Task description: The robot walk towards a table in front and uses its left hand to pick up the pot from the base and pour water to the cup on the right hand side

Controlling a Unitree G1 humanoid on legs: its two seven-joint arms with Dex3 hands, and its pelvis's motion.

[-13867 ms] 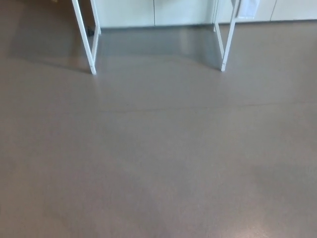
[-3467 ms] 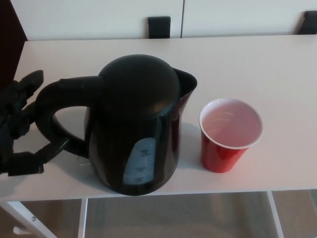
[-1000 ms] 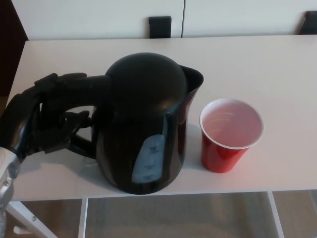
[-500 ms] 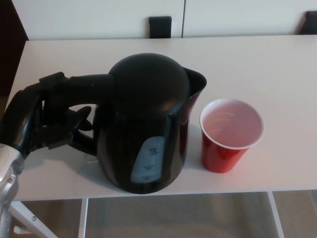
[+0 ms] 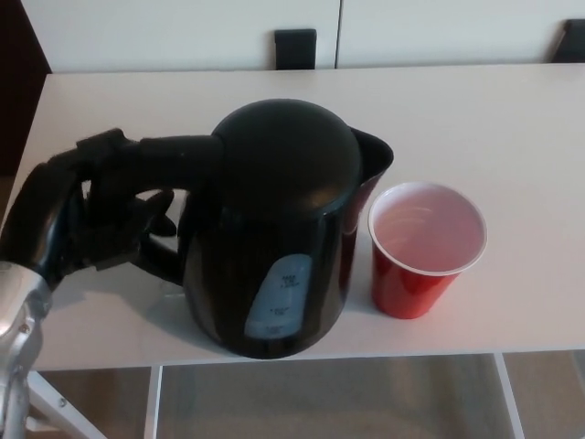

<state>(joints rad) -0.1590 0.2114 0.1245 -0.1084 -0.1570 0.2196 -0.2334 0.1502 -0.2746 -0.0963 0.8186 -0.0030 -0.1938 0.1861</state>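
1. On the white rectangular table, near its front edge: a black plastic kettle-style pot, spout toward the red plastic cup just beside it.
2. Robot's black left hand wraps the pot's handle, fingers clamped around it.
3. Cup upright, pale inside.

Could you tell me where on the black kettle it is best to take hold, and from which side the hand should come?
Grip the kettle by its looped handle, coming from the robot's left. The handle juts out on that side, opposite the spout and the red cup, and its open loop leaves room for fingers. The left hand is already wrapped around it.
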